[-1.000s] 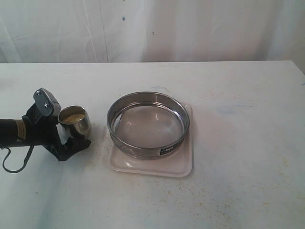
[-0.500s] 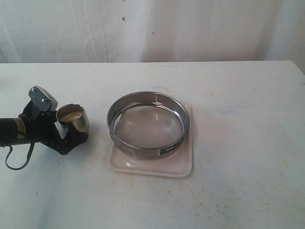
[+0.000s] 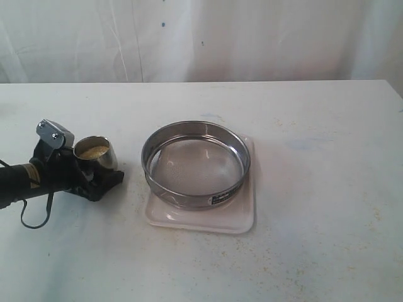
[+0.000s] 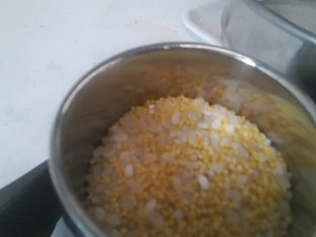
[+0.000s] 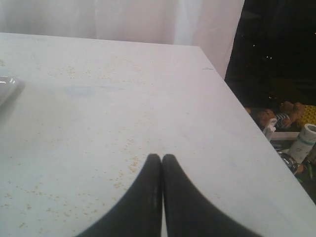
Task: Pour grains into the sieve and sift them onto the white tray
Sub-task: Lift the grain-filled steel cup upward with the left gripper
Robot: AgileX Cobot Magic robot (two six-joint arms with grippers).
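We see the left gripper [image 3: 94, 171] low over the table [image 3: 315, 163], on the left side of the exterior view, with its dark fingers [image 3: 108, 181] open around a small steel cup [image 3: 101, 160]. The cup stands close to upright, its mouth open to the top. The grains [image 4: 192, 168] are all inside it. In the left wrist view they form a loose heap of fine yellow bits mixed with larger whitish ones, reaching well up the cup's wall.

The sieve [image 3: 189, 199] sits to the right of the cup, near it but not touching. It rests flat on the white tray [image 3: 242, 219], and we can see through its mesh. No grains show on the mesh or on the tray. The tray's rim shows around the sieve, most clearly at the front and the right. A small dark label faces us on the sieve's front wall.

The right gripper [image 5: 161, 160] does not appear in the exterior view. In its own wrist view the two dark fingers are pressed together with nothing between them, above a bare stretch of table dotted with fine yellow specks. A white curtain [image 3: 252, 38] hangs behind the table.
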